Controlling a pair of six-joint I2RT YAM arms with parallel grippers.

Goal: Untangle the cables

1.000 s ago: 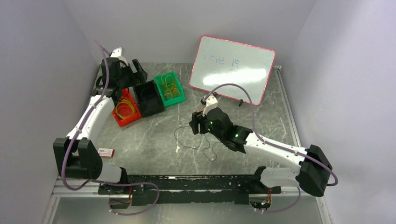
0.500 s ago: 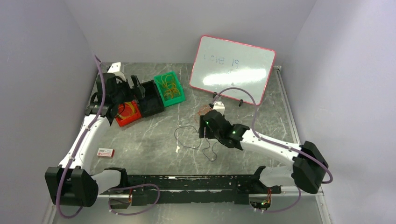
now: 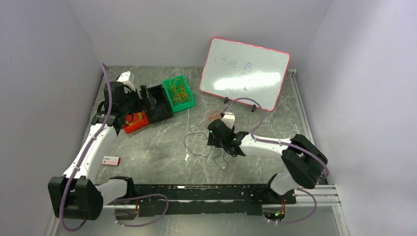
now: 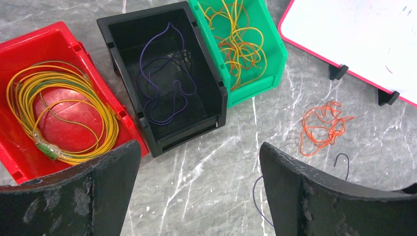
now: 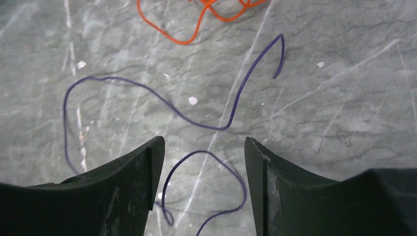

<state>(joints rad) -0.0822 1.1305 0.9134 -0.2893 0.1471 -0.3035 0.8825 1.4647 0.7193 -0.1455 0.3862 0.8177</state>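
Note:
A dark blue cable (image 3: pixel 185 143) lies in loose loops on the marble table, and a small orange cable (image 3: pixel 215 118) lies just beyond it. My right gripper (image 3: pixel 211 136) is open and low over the dark cable. In the right wrist view one loop of that cable (image 5: pixel 216 128) lies between the open fingers of the gripper (image 5: pixel 202 142), with the orange cable (image 5: pixel 192 39) ahead. My left gripper (image 3: pixel 149 100) hovers open and empty over the bins; in its wrist view (image 4: pixel 199 147) only bare table shows between the fingers.
Three bins stand at the back left: a red bin (image 4: pixel 29 44) with a yellow-green coil, a black bin (image 4: pixel 113 29) with a dark blue cable, and a green bin (image 4: pixel 273 49) with yellow and orange cables. A whiteboard (image 3: pixel 246 71) leans at the back. An eraser (image 3: pixel 111 160) lies at the near left.
My right gripper has come down and closer over the dark cable, its arm folding in. My left gripper has moved nearer, from the back wall to above the bins.

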